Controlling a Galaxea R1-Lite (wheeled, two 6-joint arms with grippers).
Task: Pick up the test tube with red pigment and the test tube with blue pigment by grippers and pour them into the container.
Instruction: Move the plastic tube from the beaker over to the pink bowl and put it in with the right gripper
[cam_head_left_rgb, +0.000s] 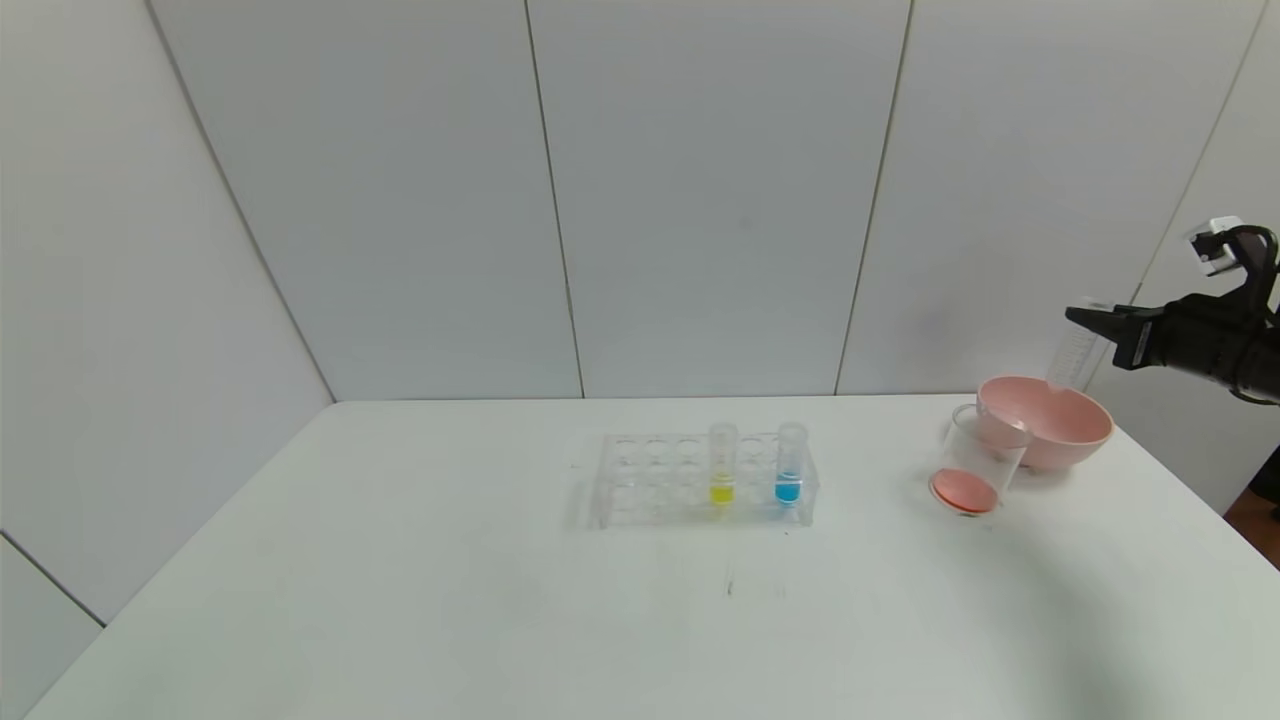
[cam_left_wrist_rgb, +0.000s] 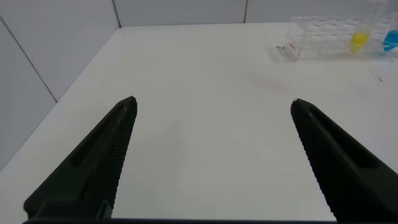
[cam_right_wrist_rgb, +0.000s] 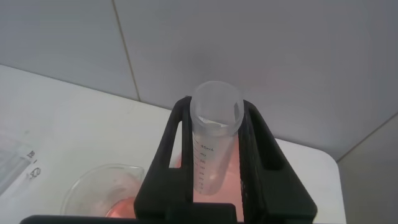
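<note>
My right gripper (cam_head_left_rgb: 1078, 318) is shut on a clear graduated test tube (cam_head_left_rgb: 1072, 362) and holds it above the pink bowl (cam_head_left_rgb: 1050, 425). In the right wrist view the tube (cam_right_wrist_rgb: 214, 143) sits between the fingers of that gripper (cam_right_wrist_rgb: 214, 107), and no liquid shows in it. The clear container (cam_head_left_rgb: 978, 462) stands beside the bowl with orange-red liquid at its bottom, and it also shows in the right wrist view (cam_right_wrist_rgb: 102, 190). The test tube with blue pigment (cam_head_left_rgb: 790, 472) stands in the clear rack (cam_head_left_rgb: 640, 480). My left gripper (cam_left_wrist_rgb: 212, 102) is open and empty over bare table.
A tube with yellow liquid (cam_head_left_rgb: 722, 472) stands in the rack next to the blue one. The rack (cam_left_wrist_rgb: 317, 38) lies far ahead of the left gripper. The white table meets grey wall panels at the back, and its right edge runs close to the bowl.
</note>
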